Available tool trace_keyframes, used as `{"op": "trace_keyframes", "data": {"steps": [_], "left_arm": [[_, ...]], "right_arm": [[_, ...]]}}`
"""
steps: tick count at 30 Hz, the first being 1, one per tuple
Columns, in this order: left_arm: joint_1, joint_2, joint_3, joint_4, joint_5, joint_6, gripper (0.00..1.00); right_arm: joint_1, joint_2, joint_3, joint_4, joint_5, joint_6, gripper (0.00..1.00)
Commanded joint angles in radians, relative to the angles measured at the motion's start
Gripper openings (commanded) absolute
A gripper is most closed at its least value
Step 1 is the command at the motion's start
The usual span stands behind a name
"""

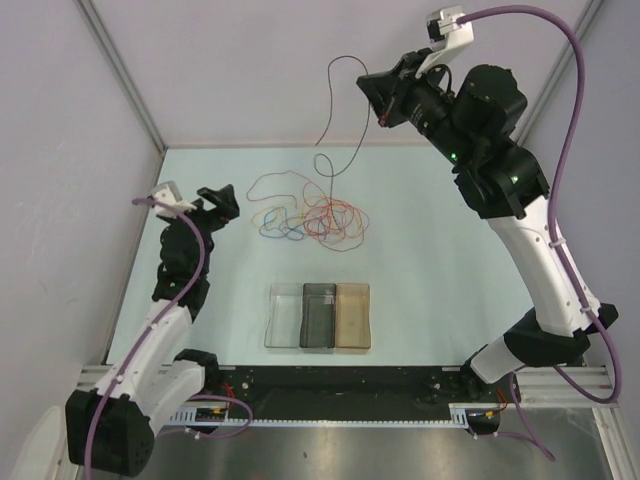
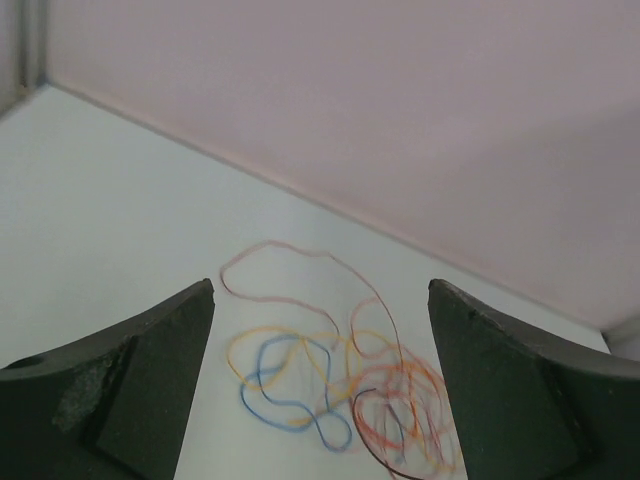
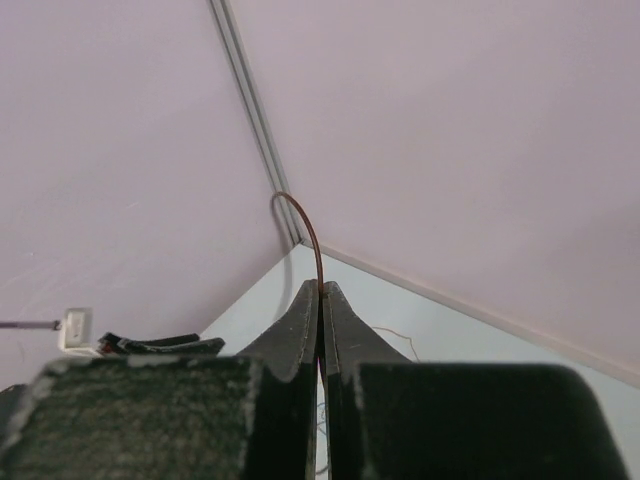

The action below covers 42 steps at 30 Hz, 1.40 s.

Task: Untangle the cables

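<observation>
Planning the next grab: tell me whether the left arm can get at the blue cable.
Probably yes. The left gripper is open and is higher than the blue cable with nothing between them, though a yellow cable crosses it.

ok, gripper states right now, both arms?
Left gripper: open, holding nothing, beside the cables.
Right gripper: closed on the dark brown cable, raised above the table.

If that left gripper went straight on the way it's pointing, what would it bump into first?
Most likely the pale wall beyond the table; the open left gripper points over the cables. Depth is unclear.
</observation>
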Motion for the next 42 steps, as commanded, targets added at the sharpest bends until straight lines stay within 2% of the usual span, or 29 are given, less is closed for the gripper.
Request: {"op": "trace_keyframes", "data": {"steps": [1, 7, 11, 19, 22, 24, 28, 29, 31, 32, 33, 37, 42], "left_arm": [[-0.045, 0.073, 0.126, -0.266, 0.268, -0.096, 0.89], [-0.290, -0.057, 0.159, -0.267, 0.410, 0.026, 0.91], [-0.401, -0.071, 0.153, -0.230, 0.467, 0.027, 0.91], [-0.640, 0.125, 0.218, -0.097, 0.366, 0.053, 0.91], [-0.706, 0.214, 0.277, -0.080, 0.256, 0.072, 0.91], [-0.717, 0.261, 0.313, -0.060, 0.217, 0.064, 0.92], [-0.734, 0.352, 0.385, -0.021, 0.237, 0.053, 0.90], [-0.740, 0.373, 0.395, -0.011, 0.236, 0.056, 0.87], [-0.761, 0.386, 0.422, -0.012, 0.184, 0.064, 0.56], [-0.765, 0.400, 0.435, -0.035, 0.167, 0.064, 0.16], [-0.766, 0.406, 0.451, -0.059, 0.130, 0.058, 0.02], [-0.798, 0.398, 0.597, -0.193, 0.096, 0.090, 0.00], [-0.828, 0.368, 0.813, -0.365, 0.142, 0.139, 0.00]], "right_arm": [[0.002, 0.036, -0.002, -0.032, -0.019, 0.019, 0.00], [0.002, 0.019, 0.044, -0.039, -0.016, 0.031, 0.00], [0.005, 0.006, 0.050, -0.041, -0.016, 0.040, 0.00], [0.005, -0.032, -0.010, -0.023, -0.006, 0.049, 0.00], [0.006, -0.037, -0.013, -0.030, -0.003, 0.051, 0.00], [0.006, -0.046, -0.020, -0.029, -0.002, 0.051, 0.00], [0.006, -0.066, -0.039, -0.026, 0.000, 0.049, 0.00], [0.008, -0.069, -0.043, -0.027, 0.000, 0.049, 0.00], [0.006, -0.078, -0.050, -0.033, 0.000, 0.046, 0.00], [0.006, -0.083, -0.059, -0.032, 0.000, 0.045, 0.00], [0.006, -0.087, -0.063, -0.032, 0.000, 0.045, 0.00], [0.006, -0.110, -0.073, -0.030, 0.038, 0.042, 0.00], [0.006, -0.159, -0.095, 0.005, 0.067, 0.052, 0.00]]}}
